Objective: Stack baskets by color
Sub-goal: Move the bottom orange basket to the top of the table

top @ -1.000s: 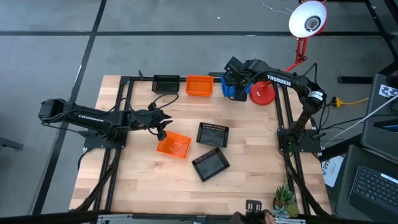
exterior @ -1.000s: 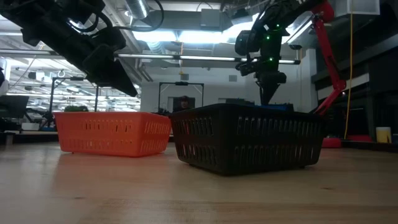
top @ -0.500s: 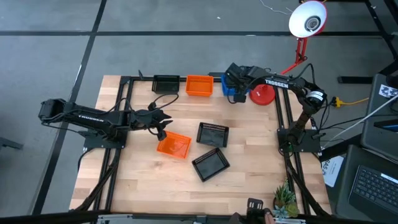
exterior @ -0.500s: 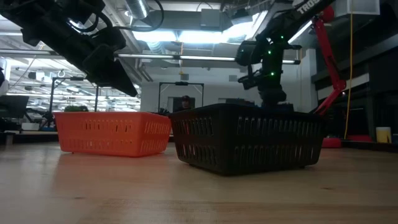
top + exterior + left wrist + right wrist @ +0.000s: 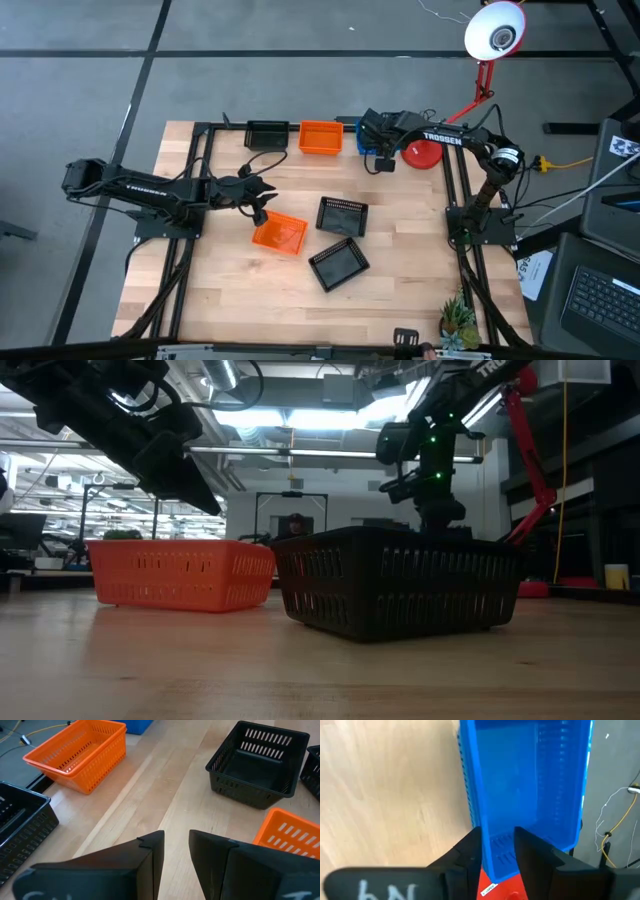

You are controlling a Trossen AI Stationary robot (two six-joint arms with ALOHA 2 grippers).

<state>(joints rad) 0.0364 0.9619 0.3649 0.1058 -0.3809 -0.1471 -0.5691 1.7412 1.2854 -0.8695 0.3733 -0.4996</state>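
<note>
A blue basket (image 5: 381, 153) is at the table's far edge, beside the red lamp base (image 5: 422, 153). My right gripper (image 5: 377, 150) comes down on it and is part open over its wall (image 5: 497, 847). A black basket (image 5: 265, 133) and an orange basket (image 5: 320, 137) stand in a row to the left of it. Mid-table lie a second orange basket (image 5: 279, 234) and two black baskets (image 5: 342, 215) (image 5: 338, 264). My left gripper (image 5: 176, 855) hangs open over the table, just left of the mid-table orange basket, and holds nothing. My right gripper is above the blue basket's wall near a corner (image 5: 496, 832) and holds nothing. The fingers slant down from above. I cannot tell whether the basket rests on the table.
A red desk lamp rises from its round base at the far right. A dark frame runs along the table's left, far and right sides. Cables and a small plant (image 5: 458, 318) lie by the near right corner. Bare wood shows toward the near edge.
My right gripper has sunk toward the table and come a little toward the near edge over the blue basket. In the low view the blue rim that showed above the black basket is now hidden behind it.
</note>
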